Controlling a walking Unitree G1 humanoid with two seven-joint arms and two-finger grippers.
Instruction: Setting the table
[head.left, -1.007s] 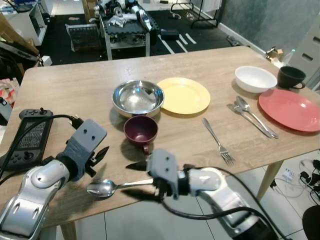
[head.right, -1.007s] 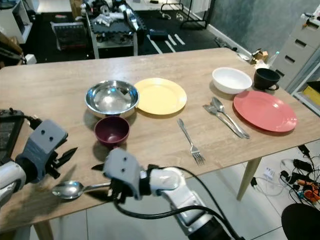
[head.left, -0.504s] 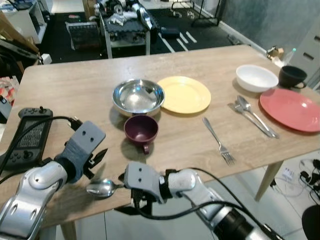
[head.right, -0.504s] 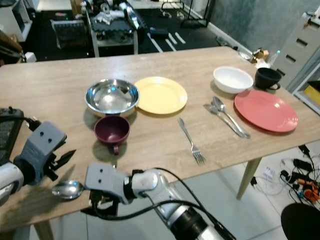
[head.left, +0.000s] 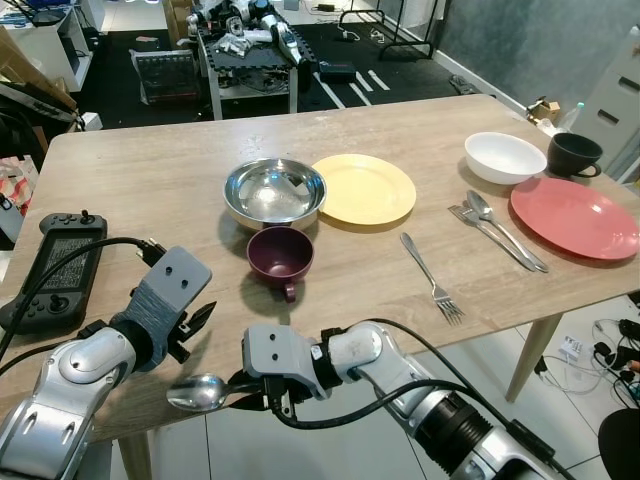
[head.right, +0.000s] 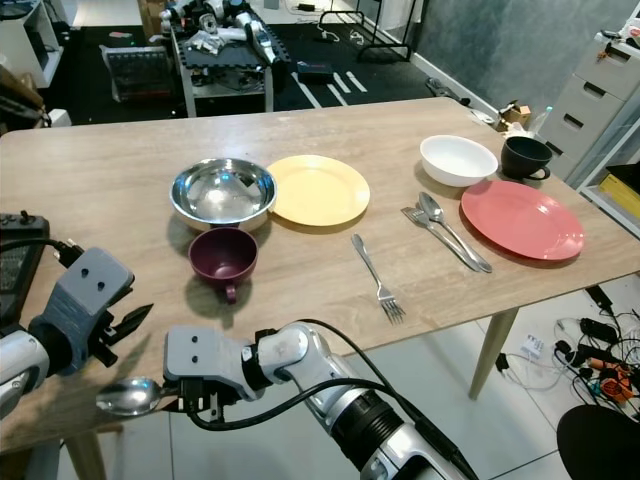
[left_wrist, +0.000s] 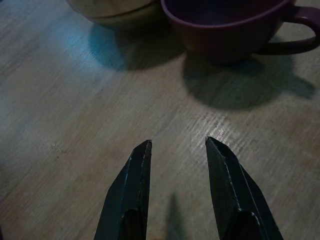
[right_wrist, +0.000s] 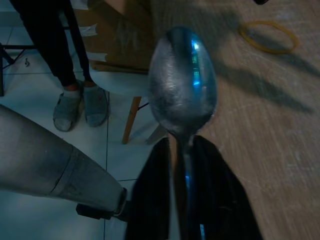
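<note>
Wooden table (head.left: 150, 170) carrying steel bowl (head.left: 274, 192), yellow plate (head.left: 364, 189), maroon cup (head.left: 281, 254), fork (head.left: 429, 276) mid-table; white bowl (head.left: 505, 157), black mug (head.left: 574, 154), red plate (head.left: 575, 218), spoon and fork pair (head.left: 497, 228) toward right edge; controller (head.left: 55, 267) at left edge.

— Item one, my surface (head.left: 150, 170)?
— Pale wood, matt, fine grain.
— The spoon (right_wrist: 183, 87) in my fingers (right_wrist: 150, 200)?
— Polished metal, mirror-glossy; the fingers matt black.
— The bowl (head.left: 274, 192)?
— Shiny steel. Maroon cup (head.left: 281, 256): smooth, glossy.

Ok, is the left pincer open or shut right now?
Open. In the left wrist view the left pincer shows bare table in the gap between its two black fingers, near the maroon cup.
</note>
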